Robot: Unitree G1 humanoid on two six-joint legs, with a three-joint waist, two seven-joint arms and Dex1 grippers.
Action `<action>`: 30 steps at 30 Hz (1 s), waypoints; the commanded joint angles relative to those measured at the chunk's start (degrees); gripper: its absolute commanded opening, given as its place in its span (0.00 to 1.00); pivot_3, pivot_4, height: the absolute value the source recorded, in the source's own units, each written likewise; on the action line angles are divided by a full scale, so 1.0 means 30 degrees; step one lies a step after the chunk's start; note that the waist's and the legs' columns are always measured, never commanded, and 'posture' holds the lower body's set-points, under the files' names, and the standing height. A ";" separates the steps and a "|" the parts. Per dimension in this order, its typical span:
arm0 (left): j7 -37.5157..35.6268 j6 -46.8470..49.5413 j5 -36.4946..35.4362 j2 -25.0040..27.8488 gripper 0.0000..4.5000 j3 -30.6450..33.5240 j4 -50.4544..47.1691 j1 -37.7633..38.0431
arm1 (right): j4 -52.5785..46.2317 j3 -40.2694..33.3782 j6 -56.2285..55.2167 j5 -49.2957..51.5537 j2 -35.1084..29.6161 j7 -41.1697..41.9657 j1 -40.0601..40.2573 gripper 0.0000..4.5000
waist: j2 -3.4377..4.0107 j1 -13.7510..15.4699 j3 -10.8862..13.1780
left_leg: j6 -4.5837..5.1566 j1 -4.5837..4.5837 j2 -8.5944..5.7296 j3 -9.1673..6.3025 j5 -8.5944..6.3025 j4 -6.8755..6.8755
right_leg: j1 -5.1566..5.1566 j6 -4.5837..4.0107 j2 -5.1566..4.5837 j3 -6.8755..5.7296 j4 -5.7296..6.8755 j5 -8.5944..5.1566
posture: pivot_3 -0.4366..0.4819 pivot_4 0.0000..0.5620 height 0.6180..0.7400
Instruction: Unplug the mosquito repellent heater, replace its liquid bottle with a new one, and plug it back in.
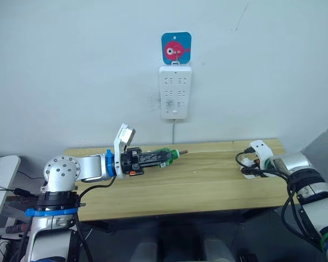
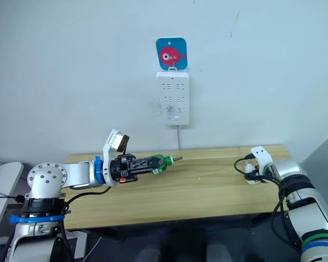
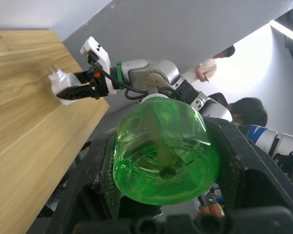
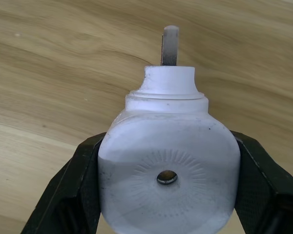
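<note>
My left gripper (image 1: 165,158) is shut on a small green liquid bottle (image 1: 168,156), held lying sideways well above the middle of the wooden table (image 1: 208,185), its wick tip pointing right. The left wrist view looks at the bottle's base (image 3: 163,151) between the black fingers. Over the table's right end my right gripper (image 1: 247,167) is shut on the white mosquito repellent heater (image 4: 168,165), whose plug prong (image 4: 170,45) points toward the tabletop. The left wrist view also catches the heater (image 3: 57,80) in that gripper. Bottle and heater are apart.
A tall white power strip (image 1: 175,91) hangs on the wall above the table's middle, under a blue and pink hook plate (image 1: 176,47), with its cord dropping behind the table. A person (image 3: 244,109) is in the background of the left wrist view.
</note>
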 commanded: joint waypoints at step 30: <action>-0.0766 -0.1053 0.1645 -0.0927 0.51 0.0323 -0.1204 0.1446 | -1.0679 -0.4661 0.3123 -0.1564 -0.0464 -0.0411 0.2794 1.00 | 0.0011 0.0232 0.0000 | -0.0031 0.0024 -0.0005 -0.0020 0.0014 -0.0024 | 0.0011 -0.0003 -0.0005 -0.0006 0.0005 0.0001 | 0.49 0.17 1.00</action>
